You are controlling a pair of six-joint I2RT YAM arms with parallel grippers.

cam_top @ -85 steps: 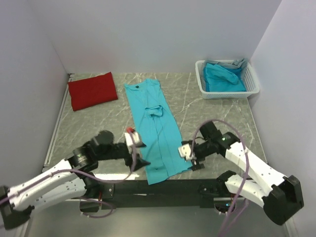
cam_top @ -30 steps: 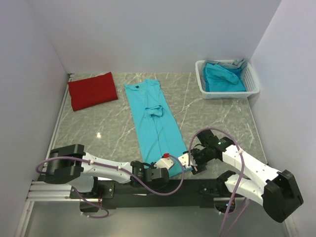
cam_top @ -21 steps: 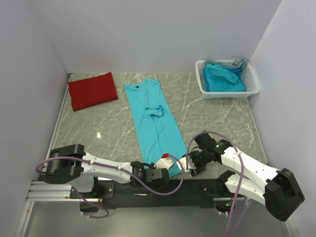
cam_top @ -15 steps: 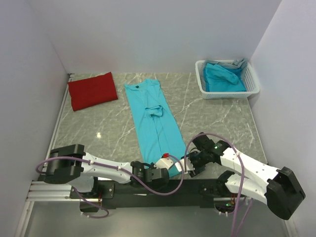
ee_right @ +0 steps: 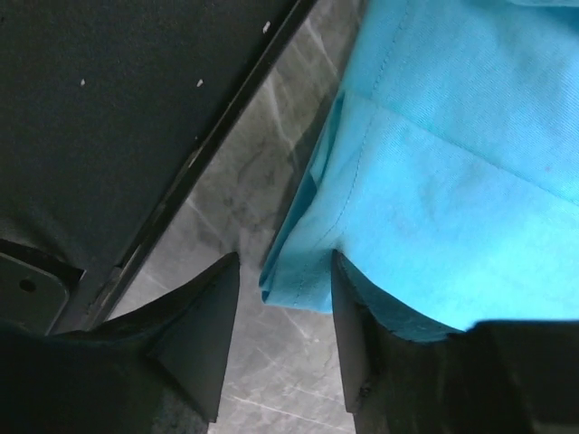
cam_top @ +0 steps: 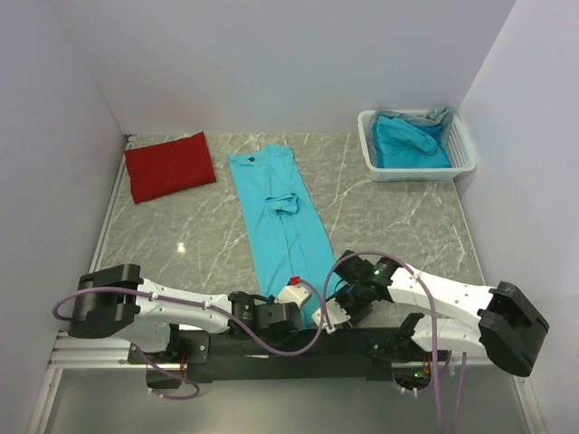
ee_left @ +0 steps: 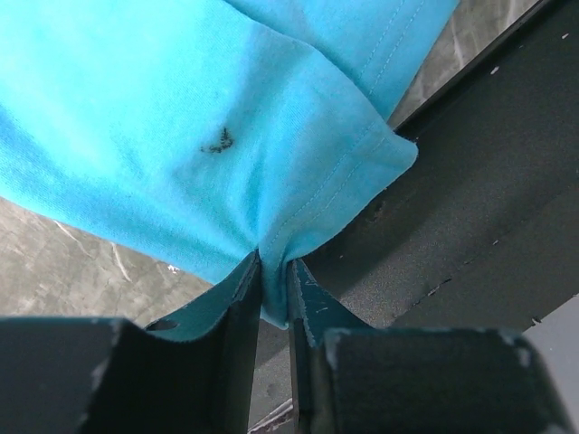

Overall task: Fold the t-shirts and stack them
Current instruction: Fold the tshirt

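Note:
A long turquoise t-shirt (cam_top: 276,212) lies folded into a strip down the middle of the table, its hem at the near edge. My left gripper (cam_top: 298,306) is shut on the hem's left corner; the left wrist view shows the cloth (ee_left: 226,108) pinched between the fingers (ee_left: 273,267), with a small dark mark (ee_left: 217,140) above them. My right gripper (cam_top: 331,313) is at the hem's right corner. Its jaws (ee_right: 285,271) stand apart around the cloth's edge (ee_right: 308,262), which touches the right finger only. A folded red t-shirt (cam_top: 169,165) lies at the far left.
A white slatted basket (cam_top: 416,173) at the far right holds more turquoise shirts (cam_top: 409,143). The black frame rail (cam_top: 271,344) runs just below the table's near edge, under both grippers. Grey walls close in the left, back and right sides.
The left gripper has closed on the hem corner. The right arm has come down to the hem's other corner, and its jaws have narrowed around the edge.

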